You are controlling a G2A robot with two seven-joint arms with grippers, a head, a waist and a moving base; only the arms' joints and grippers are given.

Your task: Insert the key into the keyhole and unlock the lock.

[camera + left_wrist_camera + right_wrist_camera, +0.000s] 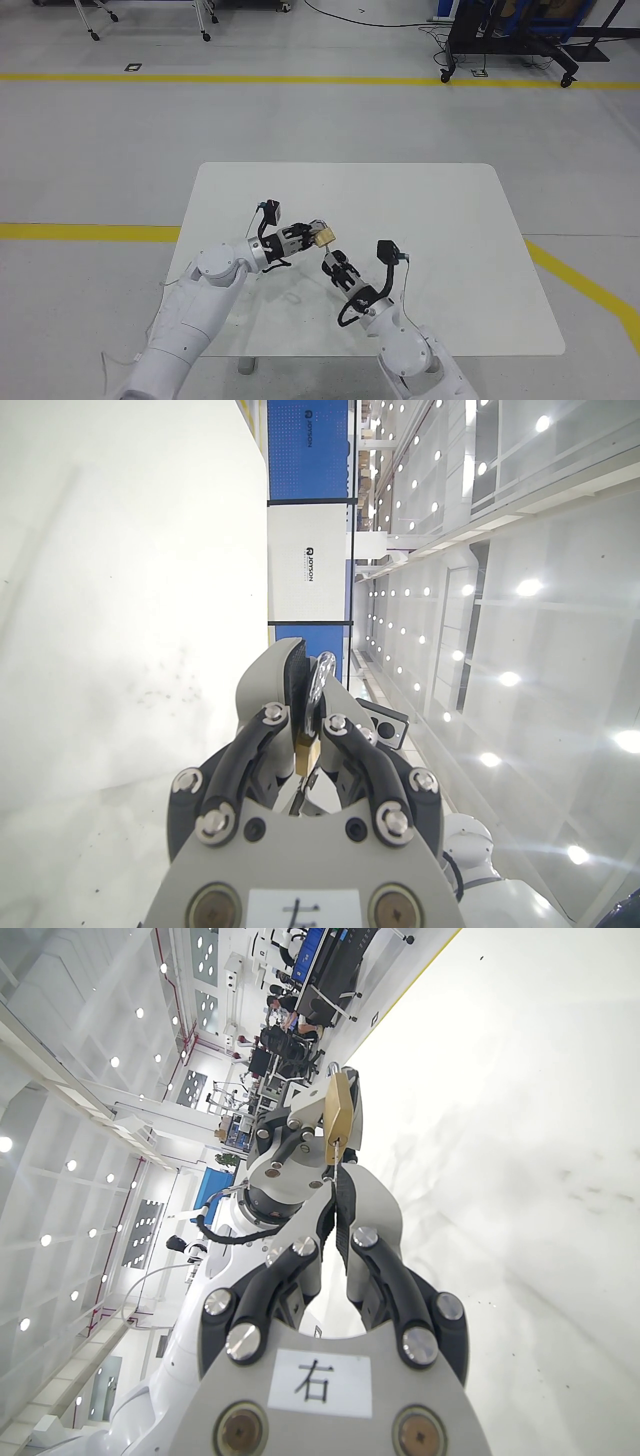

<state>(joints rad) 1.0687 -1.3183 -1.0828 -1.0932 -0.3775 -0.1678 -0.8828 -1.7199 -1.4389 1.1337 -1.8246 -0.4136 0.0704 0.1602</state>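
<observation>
A small brass padlock (323, 236) is held above the white table (450, 200) by my left gripper (316, 233), which is shut on it. In the left wrist view the silver shackle (320, 677) sits between the fingers and the brass body (306, 755) points back toward the wrist. My right gripper (330, 262) is just in front of the padlock, shut on the key. In the right wrist view the key's thin metal blade (338, 1150) meets the keyhole face of the padlock (337, 1108). How deep the blade sits cannot be told.
Both grippers hover over the left-middle part of the table, whose front edge (400, 355) lies close behind the arms. Yellow floor lines (300, 78) and wheeled frames (510, 50) stand far off.
</observation>
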